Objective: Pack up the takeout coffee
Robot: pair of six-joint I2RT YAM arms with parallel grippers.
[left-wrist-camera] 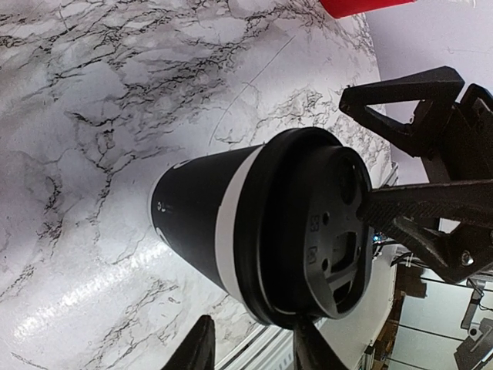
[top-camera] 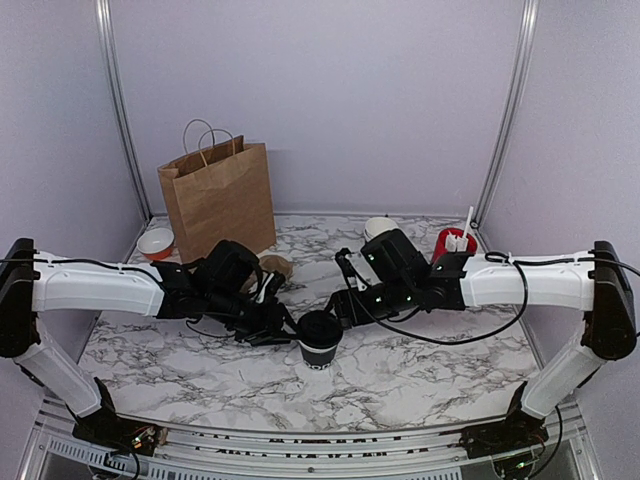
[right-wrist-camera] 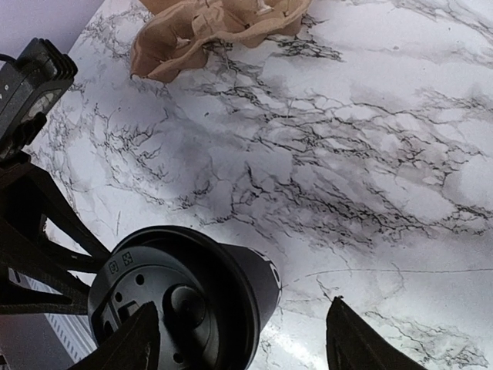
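The takeout coffee (top-camera: 318, 341) is a small black paper cup with a white band and a black lid on it. It stands upright on the marble table, front centre. My left gripper (top-camera: 288, 334) is open just left of it. In the left wrist view its fingers (left-wrist-camera: 199, 348) straddle empty space beside the cup (left-wrist-camera: 231, 223), one tip close to the lid rim. My right gripper (top-camera: 345, 306) is open just right of and above the cup. In the right wrist view one finger (right-wrist-camera: 131, 343) hangs over the lid (right-wrist-camera: 166, 297); the other is over bare table.
A brown paper bag (top-camera: 218, 195) stands open at the back left, with a small red and white bowl (top-camera: 155, 242) beside it. A crumpled brown cardboard carrier (top-camera: 276, 268) (right-wrist-camera: 223, 27) lies behind the left gripper. A red cup of white sticks (top-camera: 455, 243) and a white round object (top-camera: 380, 228) stand at the back right.
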